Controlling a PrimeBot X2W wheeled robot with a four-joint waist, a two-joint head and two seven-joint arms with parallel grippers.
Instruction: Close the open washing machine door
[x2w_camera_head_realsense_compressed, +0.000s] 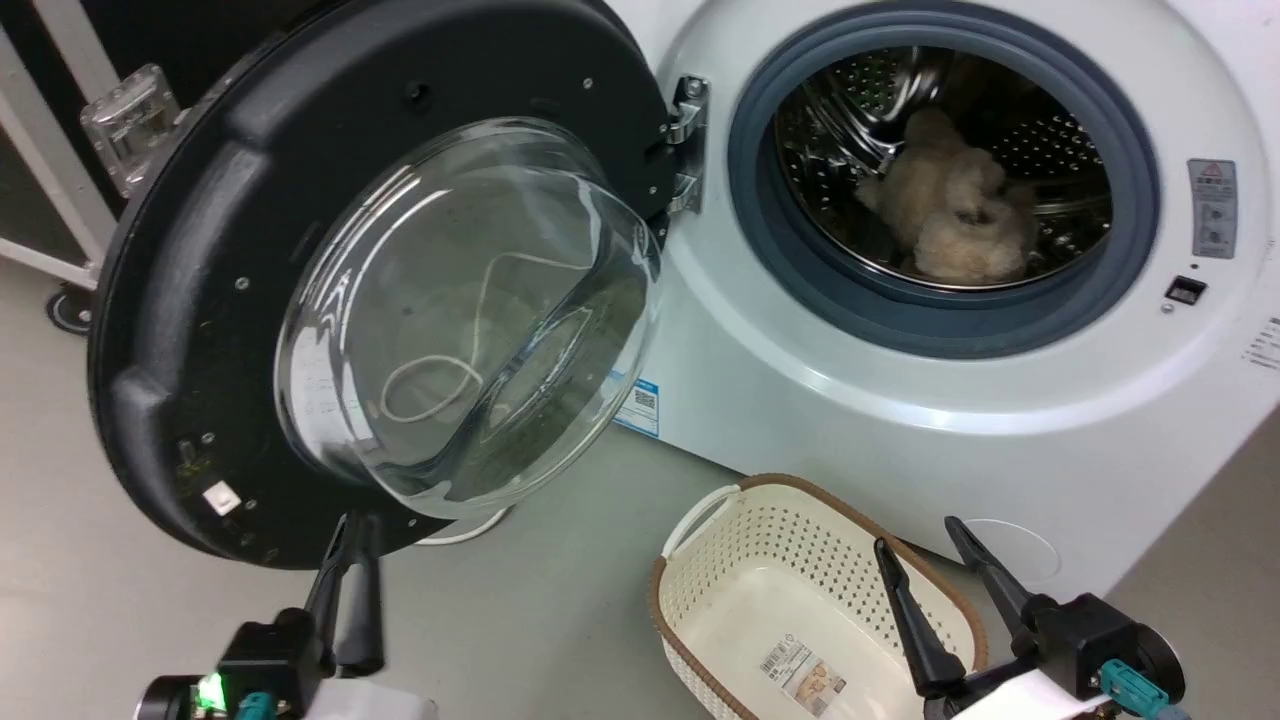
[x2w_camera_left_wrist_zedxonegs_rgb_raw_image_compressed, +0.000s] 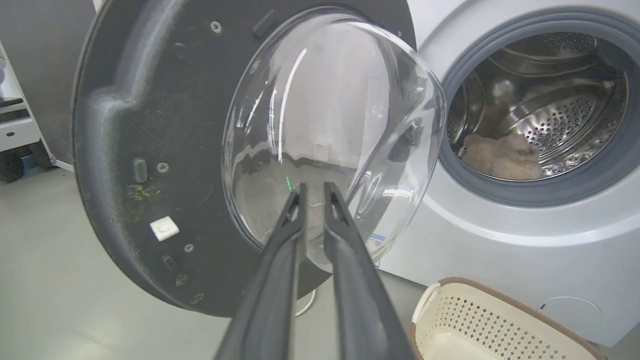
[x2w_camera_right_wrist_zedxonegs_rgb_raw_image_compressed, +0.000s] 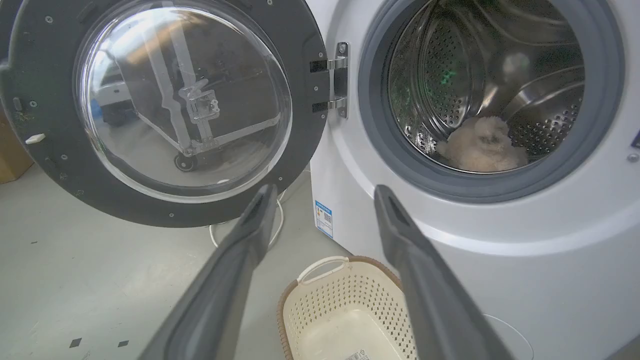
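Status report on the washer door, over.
Left gripper shut at washing machine door rim. Right gripper open, empty. Door wide open. Basket on floor near swing path.

Long dark fingers (x2w_camera_head_realsense_compressed: 905, 610), teal plugs (x2w_camera_head_realsense_compressed: 1125, 685)

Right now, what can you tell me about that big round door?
The washing machine door is a big round disc: a matte black, plastic-looking rim dotted with screws around a bulging clear glass bowl. It stands swung wide open, left of the drum mouth, held to the white washing machine by a metal hinge. A small white tab sits low on the rim. The left gripper is by its lower edge, fingers close together; whether they touch it is unclear.
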